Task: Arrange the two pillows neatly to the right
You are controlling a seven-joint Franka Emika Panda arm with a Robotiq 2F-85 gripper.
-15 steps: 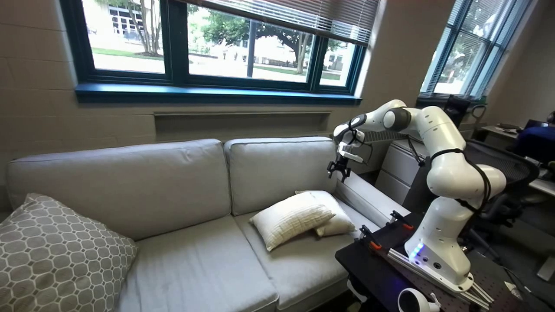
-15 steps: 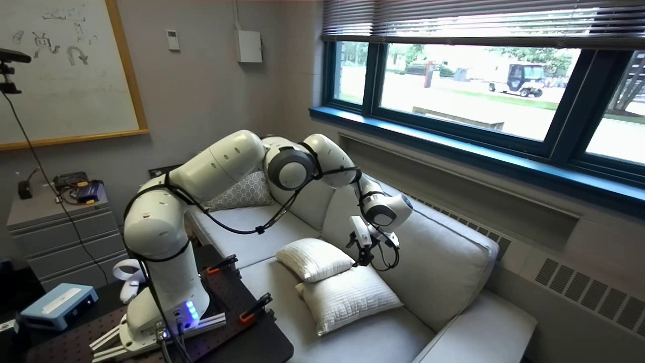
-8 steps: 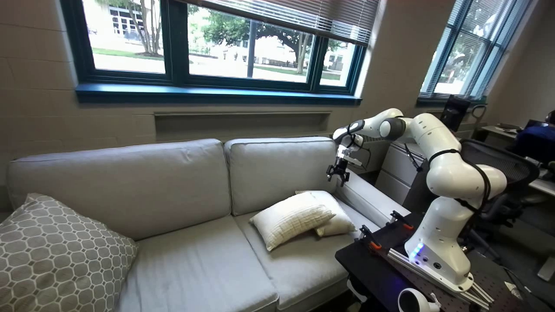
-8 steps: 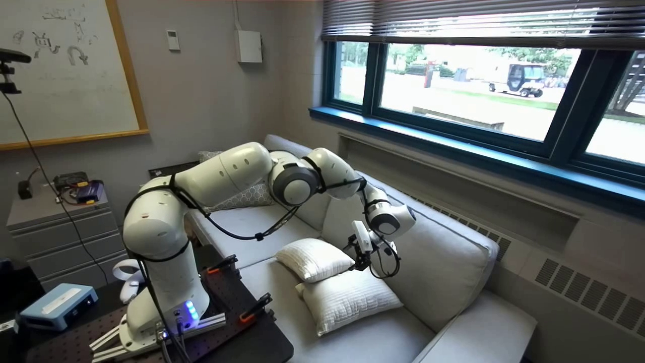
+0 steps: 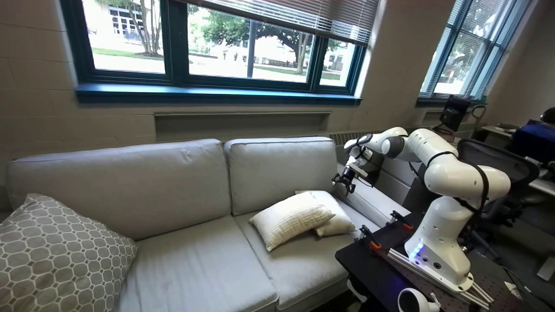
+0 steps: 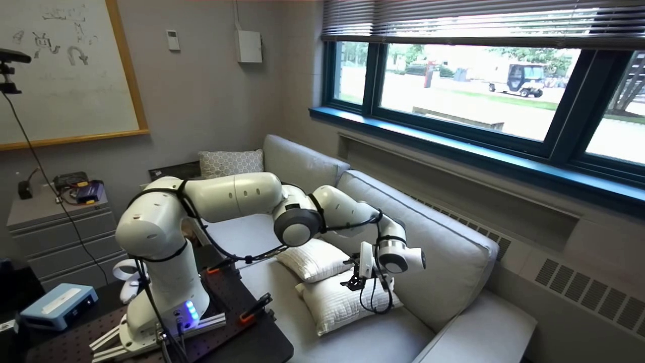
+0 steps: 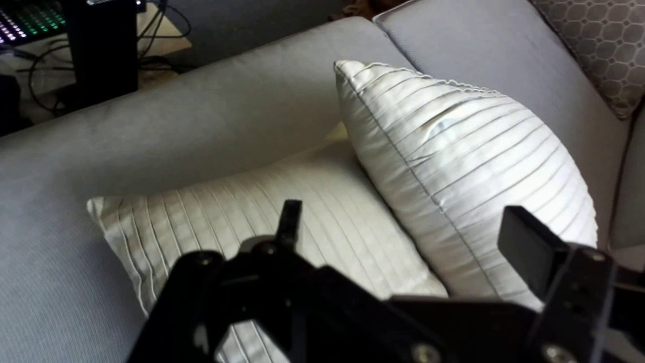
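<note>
White arm (image 6: 247,194) arches over the sofa (image 5: 190,255), its claw (image 7: 403,227) tilted downward, spread wide near two pillows (image 7: 468,166)

You can read no text here. In an exterior view, the hand-drawn marks (image 6: 44,43) on the whiteboard (image 6: 65,98) and the pale label (image 6: 61,300) on the blue box (image 6: 69,305) are too indistinct to make out.
</note>
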